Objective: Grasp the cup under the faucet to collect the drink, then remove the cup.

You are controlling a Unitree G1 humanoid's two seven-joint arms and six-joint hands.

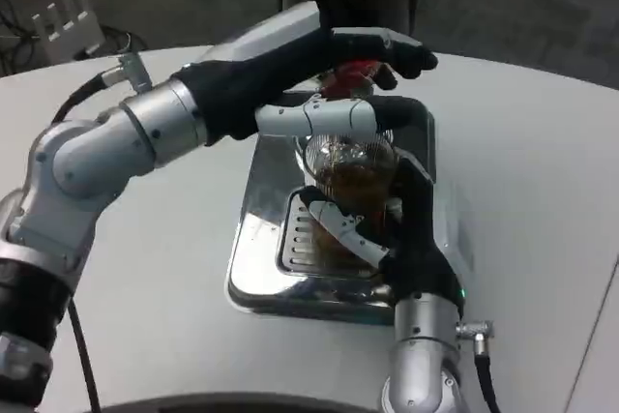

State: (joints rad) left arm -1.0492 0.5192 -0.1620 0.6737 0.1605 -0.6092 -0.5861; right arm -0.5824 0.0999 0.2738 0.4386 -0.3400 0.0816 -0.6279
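left arm [126, 142] bent in from left edge, reaching up-right across upper centre; left hand [319, 55] stretched flat, fingertips at upper centre-right. right arm [421, 350] rising from bottom centre-right; right hand [387, 224] at frame centre, fingers wrapped round the cup [353, 166].

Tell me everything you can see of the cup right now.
The cup is clear, of glass or plastic by its look, and holds a brown drink. It stands upright over the slotted drip grille of the shiny metal tray. The right hand wraps around it from the front and side, white and black fingers against its wall. The left hand reaches across just above it, at a red part, hiding the rim's far side. Its base is hidden.
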